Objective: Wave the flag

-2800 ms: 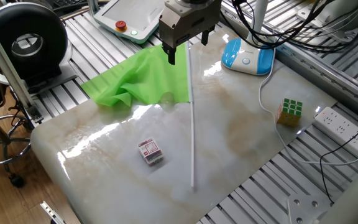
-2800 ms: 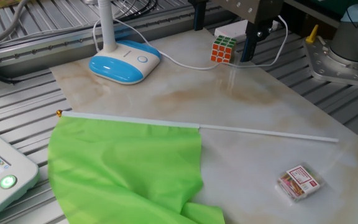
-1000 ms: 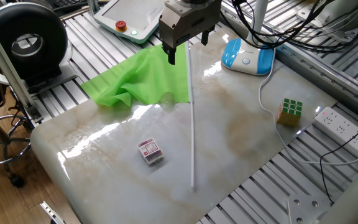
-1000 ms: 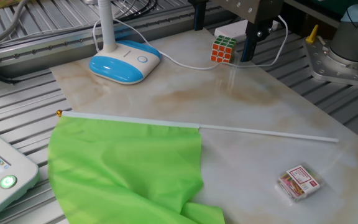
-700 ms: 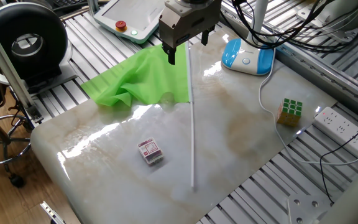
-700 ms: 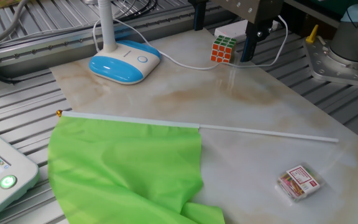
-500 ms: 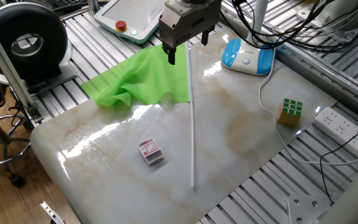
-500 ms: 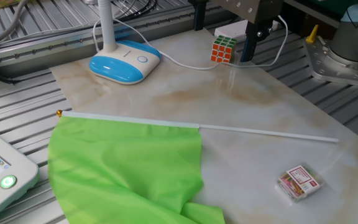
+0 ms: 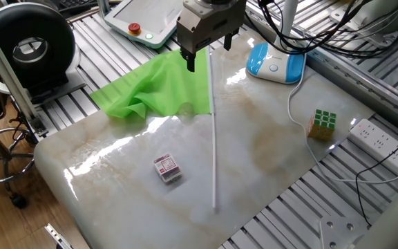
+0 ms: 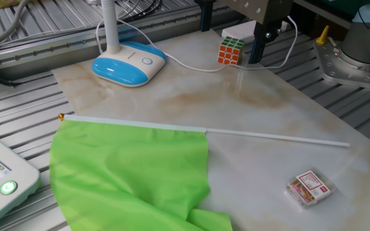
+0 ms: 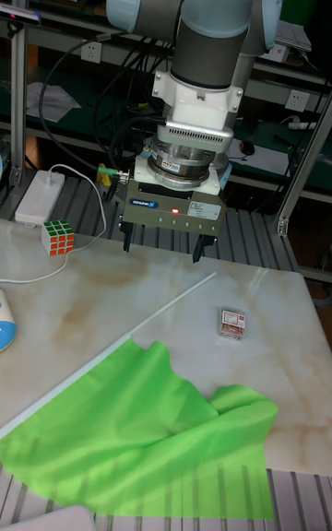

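The flag lies flat on the marble table [image 9: 268, 149]. Its lime-green cloth [image 9: 159, 86] [image 10: 130, 170] [image 11: 138, 430] is rumpled and hangs over the table's edge. Its thin white stick [image 9: 213, 138] [image 10: 275, 135] [image 11: 166, 303] runs across the middle of the table. My gripper [image 9: 209, 54] [image 10: 231, 32] [image 11: 162, 245] hangs open in the air above the table, with its fingers pointing down. In the tall fixed view it sits above the stick's bare end. Nothing is between the fingers and they touch nothing.
A small clear plastic box [image 9: 167, 168] [image 10: 309, 187] [image 11: 231, 322] lies beside the stick. A Rubik's cube [image 9: 322, 123] [image 10: 230, 50] [image 11: 57, 238] and a blue-white lamp base [image 9: 275, 62] [image 10: 128, 64] with its cable sit along one table side. A power strip [image 9: 378, 142] lies off the table.
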Robot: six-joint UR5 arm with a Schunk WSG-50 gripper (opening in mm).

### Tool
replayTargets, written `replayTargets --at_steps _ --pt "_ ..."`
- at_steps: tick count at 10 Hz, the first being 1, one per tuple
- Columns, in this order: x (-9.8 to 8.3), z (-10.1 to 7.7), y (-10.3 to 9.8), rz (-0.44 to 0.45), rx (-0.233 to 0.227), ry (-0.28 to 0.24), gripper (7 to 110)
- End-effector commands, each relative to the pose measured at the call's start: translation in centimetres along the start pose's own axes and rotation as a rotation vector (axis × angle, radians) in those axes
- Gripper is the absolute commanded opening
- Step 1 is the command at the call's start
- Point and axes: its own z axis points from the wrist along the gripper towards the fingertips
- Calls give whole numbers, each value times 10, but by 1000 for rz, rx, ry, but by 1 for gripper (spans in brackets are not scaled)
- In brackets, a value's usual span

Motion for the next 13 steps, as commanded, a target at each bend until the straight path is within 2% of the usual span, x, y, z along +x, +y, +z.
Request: replayTargets --at_steps 1,2,3,7,11,13 --pt "0 0 2 0 0 0 109" --pt "-15 -2 36 380 -152 -30 109" --pt "-15 -3 40 377 -176 -23 7" --pt "-15 -5 33 364 -164 -18 7" --pt "-25 -6 45 440 -224 -24 7" --pt "-23 -5 43 422 -213 -17 7"
